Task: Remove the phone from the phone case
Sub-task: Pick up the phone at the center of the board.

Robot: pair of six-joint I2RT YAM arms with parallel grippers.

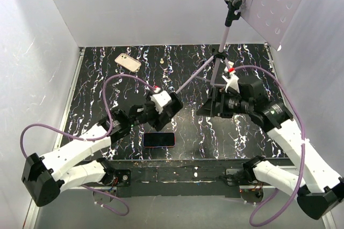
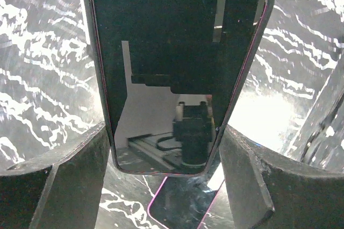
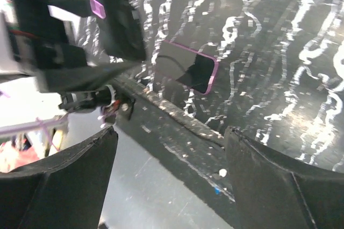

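Top view: the left gripper point(image 1: 163, 112) holds the phone case point(image 1: 160, 123) raised clear of the counter point(image 1: 258, 137). It hangs directly above a magenta-edged slab point(image 1: 159, 140) lying flat near the front edge. The right gripper point(image 1: 212, 108) stands well apart to the right, and a beige handset point(image 1: 128, 62) lies at the rear, uninvolved. Left wrist view: both fingers point(image 2: 75, 180) clamp the long sides of the case near its lower end. This leaves the glossy face and most of the grey rim exposed, presumably so the other arm can reach them. A thin magenta line runs inside the rim. Whether that face is the phone's screen or the case's bare inner wall cannot be told, so the slab below may itself be the phone, already out. Right wrist view: the right gripper is spread wide and empty, facing the slab and the held case, whose back shows a small purple square. Judgement: verify the case's contents before any further pull.
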